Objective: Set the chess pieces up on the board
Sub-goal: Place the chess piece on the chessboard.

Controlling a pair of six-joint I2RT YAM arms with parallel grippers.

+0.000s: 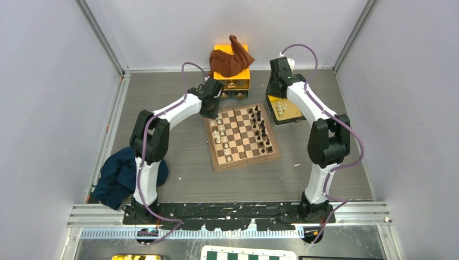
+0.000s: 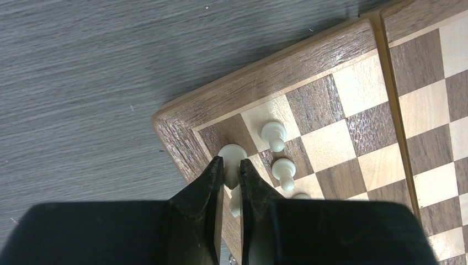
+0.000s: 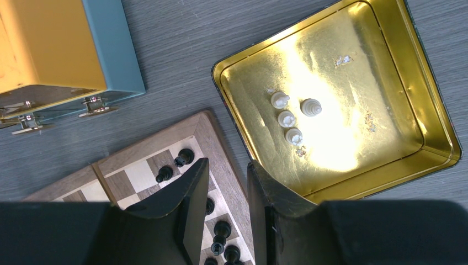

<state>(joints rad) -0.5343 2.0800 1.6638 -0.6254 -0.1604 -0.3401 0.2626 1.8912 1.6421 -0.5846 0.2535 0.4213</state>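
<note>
The wooden board [image 1: 242,155] lies mid-table. Cream pieces [image 1: 218,133] line its left side, dark pieces [image 1: 262,128] its right side. My left gripper [image 2: 230,161] is shut on a cream piece [image 2: 234,154] at the board's corner square [image 2: 223,135]; two cream pawns [image 2: 274,134] stand beside it. Whether the piece touches the board I cannot tell. My right gripper [image 3: 227,165] is open and empty above the board's far right edge [image 3: 218,146], next to the yellow tray [image 3: 430,118], which holds several cream pieces [image 3: 287,117]. Dark pieces [image 3: 184,157] stand below it.
An orange and teal drawer box [image 1: 233,76] with a brown cloth [image 1: 229,58] on it stands behind the board. A dark blue cloth [image 1: 119,176] lies at the left. A green-and-white checkered board [image 1: 246,254] shows at the bottom edge.
</note>
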